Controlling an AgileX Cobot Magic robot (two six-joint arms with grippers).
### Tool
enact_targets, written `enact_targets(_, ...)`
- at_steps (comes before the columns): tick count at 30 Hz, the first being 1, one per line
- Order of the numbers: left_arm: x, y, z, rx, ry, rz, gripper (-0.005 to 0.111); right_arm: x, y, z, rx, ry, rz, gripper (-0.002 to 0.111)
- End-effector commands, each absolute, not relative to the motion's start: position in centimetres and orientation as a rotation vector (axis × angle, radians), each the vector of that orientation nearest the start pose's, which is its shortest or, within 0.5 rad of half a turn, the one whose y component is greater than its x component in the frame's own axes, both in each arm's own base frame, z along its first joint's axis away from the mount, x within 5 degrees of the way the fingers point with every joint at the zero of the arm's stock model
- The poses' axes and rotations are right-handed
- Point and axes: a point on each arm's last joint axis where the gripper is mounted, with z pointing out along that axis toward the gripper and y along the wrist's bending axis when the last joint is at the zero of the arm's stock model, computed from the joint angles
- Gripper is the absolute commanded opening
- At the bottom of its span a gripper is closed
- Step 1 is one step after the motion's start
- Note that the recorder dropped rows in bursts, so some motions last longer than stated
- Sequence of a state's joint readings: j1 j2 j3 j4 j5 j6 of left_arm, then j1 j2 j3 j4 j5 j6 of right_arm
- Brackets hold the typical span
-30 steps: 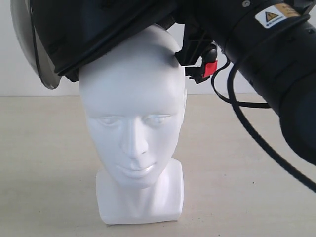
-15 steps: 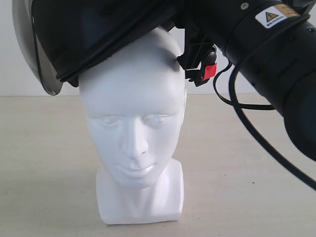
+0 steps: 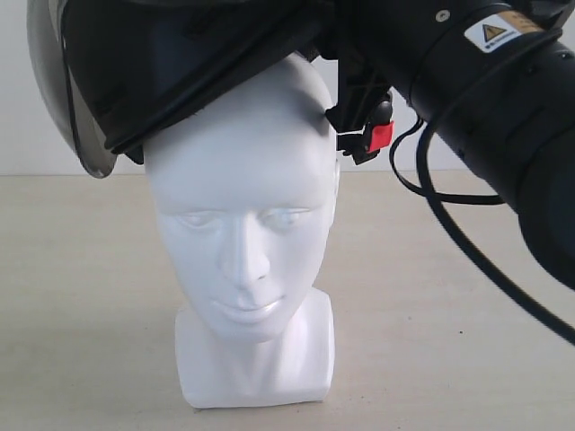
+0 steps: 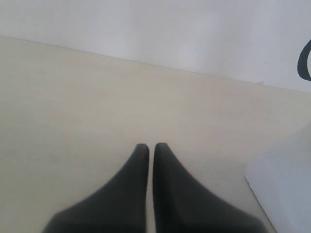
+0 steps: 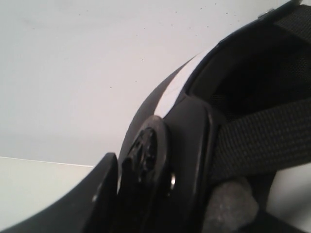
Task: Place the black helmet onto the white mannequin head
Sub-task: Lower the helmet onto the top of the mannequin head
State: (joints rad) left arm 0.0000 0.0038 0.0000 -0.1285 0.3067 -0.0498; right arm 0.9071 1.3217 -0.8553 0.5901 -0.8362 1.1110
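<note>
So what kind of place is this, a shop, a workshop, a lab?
Probably a robotics lab test bench, not a shop: a pale tabletop against a plain white wall, a black robot arm with a warning sticker and loose cable, and a white mannequin head as a prop.

warning-triangle sticker (image 3: 499,27) on right arm (image 3: 490,108), wording unreadable

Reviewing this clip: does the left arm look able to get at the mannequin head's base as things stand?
Probably yes. The left gripper hangs shut low over the table, with the base of the white mannequin head close beside it and nothing visible between them; the black helmet is up at the crown.
</note>
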Motion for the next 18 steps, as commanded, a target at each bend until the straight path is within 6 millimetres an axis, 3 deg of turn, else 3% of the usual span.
enact_targets(1,5.4,-0.4,18.6,-0.126,1.787,-0.163,0.004,20.3,19.7,37.0,0.817,1.206,1.766,0.0)
enact_targets(18,5.4,-0.4,18.6,-0.126,1.787,-0.163,0.004,20.2,19.5,36.0,0.856,1.259,1.749,0.0)
